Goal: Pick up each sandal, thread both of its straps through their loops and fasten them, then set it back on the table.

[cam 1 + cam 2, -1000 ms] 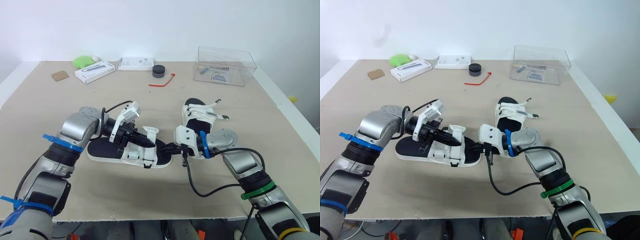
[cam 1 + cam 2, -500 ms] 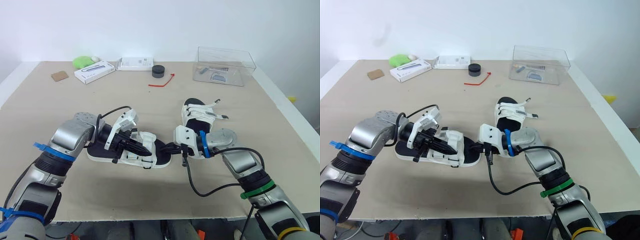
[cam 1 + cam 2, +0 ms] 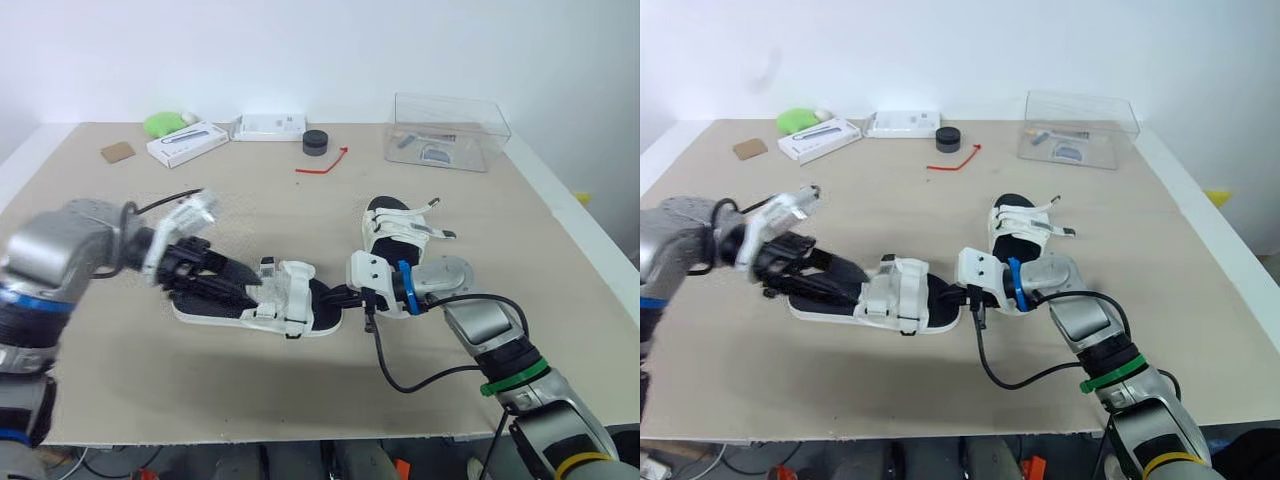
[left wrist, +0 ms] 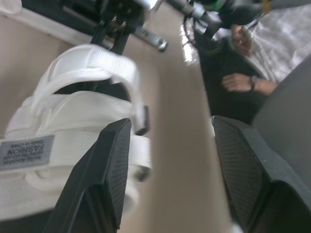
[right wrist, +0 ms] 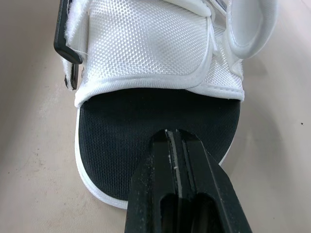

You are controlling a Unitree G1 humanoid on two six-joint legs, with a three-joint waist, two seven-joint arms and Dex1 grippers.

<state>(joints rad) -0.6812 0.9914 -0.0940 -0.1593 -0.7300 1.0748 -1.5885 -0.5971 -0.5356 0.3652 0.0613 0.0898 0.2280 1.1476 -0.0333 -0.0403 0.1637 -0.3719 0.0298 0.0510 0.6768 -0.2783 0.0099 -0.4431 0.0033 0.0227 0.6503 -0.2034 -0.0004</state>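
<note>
Item: right claw (image 5: 177, 136), fingers pressed together, tips resting on the bare black toe end of the near sandal (image 3: 285, 300), which lies flat on the table (image 3: 300, 390). Judged to be steadying it, not pinching it.

Just beyond the right claw's tips, on the side of the white upper: black loop (image 5: 65, 48).

Across the upper, over the heel end: left claw (image 4: 170, 128), fingers part open and gripping nothing, just short of a raised strap (image 4: 114, 65) that arches free with a dark tab at its end.

Handling, by estimate: light. The sole looks fairly stiff and likely to slide on the smooth top unless held down. The webbing straps are soft and floppy, best taken near the tabbed end and fed to the loop.

Beside the right claw's wrist: second sandal (image 3: 400, 228), straps splayed loose.

Well beyond both claws, along the far edge: clear box (image 3: 450, 130), black puck (image 3: 316, 142), red tie (image 3: 322, 163), flat white box (image 3: 270, 125), long white box (image 3: 187, 143), green lump (image 3: 165, 123), cardboard scrap (image 3: 119, 151).
</note>
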